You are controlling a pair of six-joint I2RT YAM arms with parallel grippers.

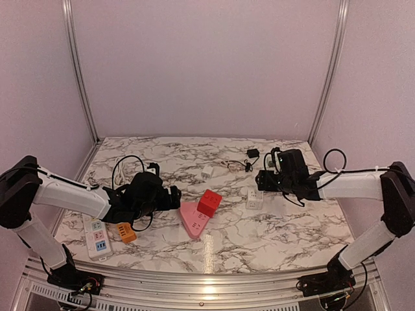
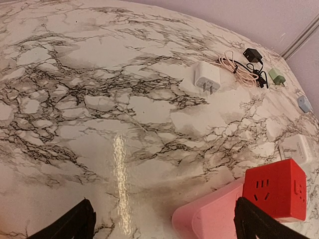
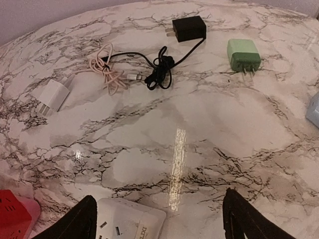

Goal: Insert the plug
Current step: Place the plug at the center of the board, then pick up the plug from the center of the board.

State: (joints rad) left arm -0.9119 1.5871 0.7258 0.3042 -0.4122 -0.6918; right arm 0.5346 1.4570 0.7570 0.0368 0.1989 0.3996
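Left gripper (image 1: pixel 174 197) is spread wide with nothing between its fingers, low over the surface (image 1: pixel 272 240) left of centre. It points at the pink power strip (image 1: pixel 193 220). The red cube socket (image 1: pixel 209 202) sits at the strip's far end; can't tell if it's on it or just touching. Right gripper (image 1: pixel 262 183) is spread too and empty, hovering right of centre just behind the white cube socket (image 1: pixel 254 199). The plugs lie loose toward the far edge. The white charger plug (image 1: pixel 207 172) is nearest centre, prongs exposed, with a pink cable (image 3: pixel 107 69) bundled beside it. That cable is tangled with the lead of the black adapter (image 3: pixel 189 28). The green plug (image 3: pixel 243 54) lies flat just right of the adapter. A white power strip (image 1: pixel 97 236) and an orange block (image 1: pixel 126 232) sit by the near left corner.
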